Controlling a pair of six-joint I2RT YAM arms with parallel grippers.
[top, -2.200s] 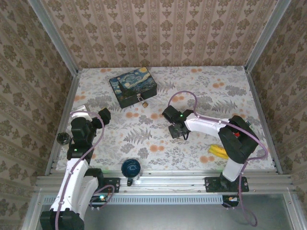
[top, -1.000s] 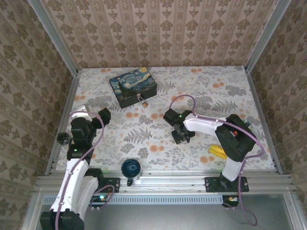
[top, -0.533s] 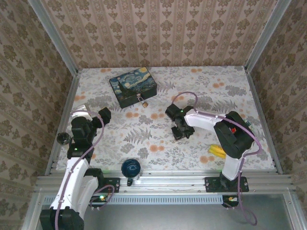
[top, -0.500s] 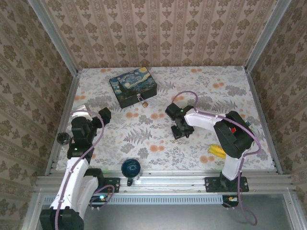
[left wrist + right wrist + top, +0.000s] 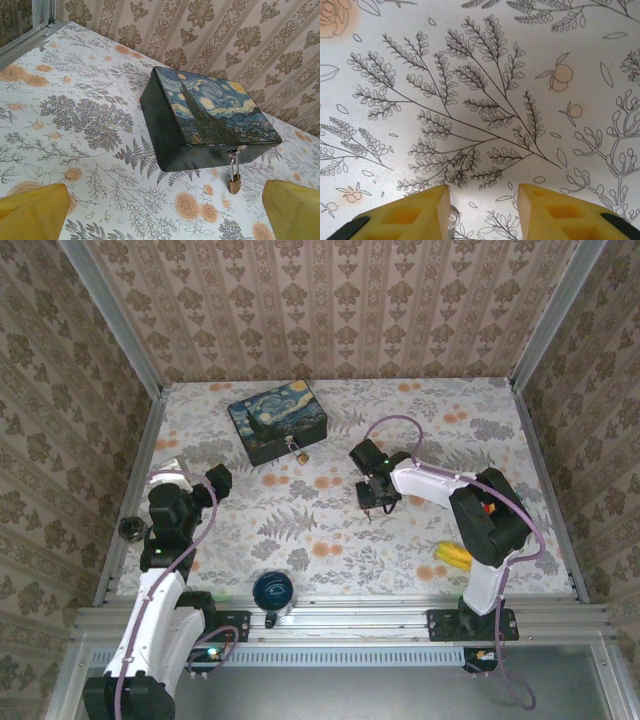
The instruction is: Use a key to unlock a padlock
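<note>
evidently the right gripper (image 5: 481, 195) is lowered to the table (image 5: 250, 530), fingers half closed but nothing pinched, so that a silvery sliver judged to be the key (image 5: 453, 218) can be picked up. the padlock (image 5: 235, 182) is hung on the painted tin (image 5: 210, 115) latch, faced by the wide-spread left gripper (image 5: 217, 481).

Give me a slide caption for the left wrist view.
Open left gripper faces the painted tin, a brass padlock hanging at its front.

A Starry Night tin (image 5: 278, 420) sits on the floral table (image 5: 300, 530), a yellow object (image 5: 452, 556) well apart.
</note>
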